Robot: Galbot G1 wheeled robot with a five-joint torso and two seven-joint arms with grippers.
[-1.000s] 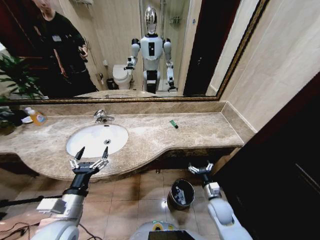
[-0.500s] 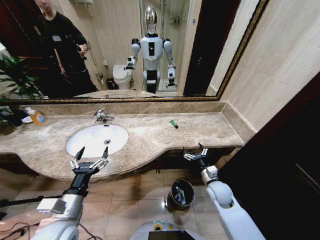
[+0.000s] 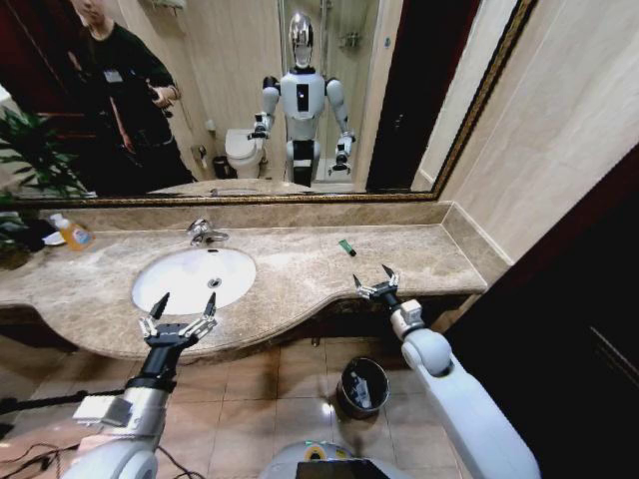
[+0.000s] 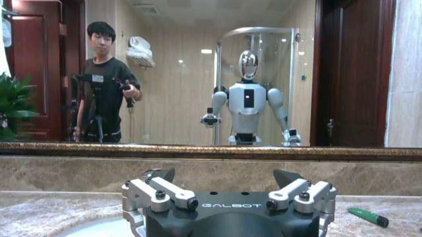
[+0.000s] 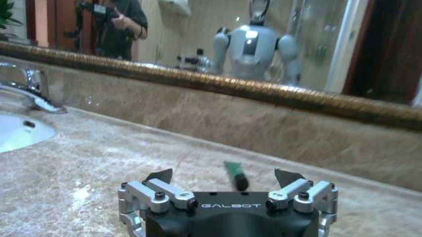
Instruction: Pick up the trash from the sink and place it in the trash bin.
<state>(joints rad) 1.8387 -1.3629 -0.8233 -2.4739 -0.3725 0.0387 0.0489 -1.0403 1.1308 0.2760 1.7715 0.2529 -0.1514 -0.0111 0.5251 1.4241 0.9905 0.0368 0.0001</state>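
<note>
We see our left gripper (image 3: 183, 304) hovering at the front edge of the table (image 3: 300, 274), just in front of the sink (image 3: 193, 278), its two dark-tipped fingers spread wide and holding nothing. In the left wrist view the same gripper (image 4: 224, 177) points toward the mirror (image 4: 197, 74), jaws wide apart, with the sink's rim showing pale below it and the green piece (image 4: 368, 216) lying off to one side on the marble.

Our right gripper (image 3: 374, 279) is raised to the table's front edge, right of the sink, also wide open and empty. The green piece (image 3: 346, 247) lies on the table beyond it, near the back wall and apart from the fingertips. In the right wrist view the right gripper (image 5: 224, 177) faces this green piece (image 5: 234, 175), which lies between and ahead of the open fingers without touching them; the faucet (image 5: 29, 91) and a part of the white sink (image 5: 20, 132) sit farther along the table.

The sink basin looks bare and white apart from its drain, with the chrome faucet (image 3: 204, 233) behind it. The bin (image 3: 362, 387) stands on the tiled floor below the table, beside the right arm, with some pale bits inside; we cannot tell what they are. A bottle (image 3: 72, 233) of orange liquid stands at the far left of the table, near a plant (image 3: 30, 160)
</note>
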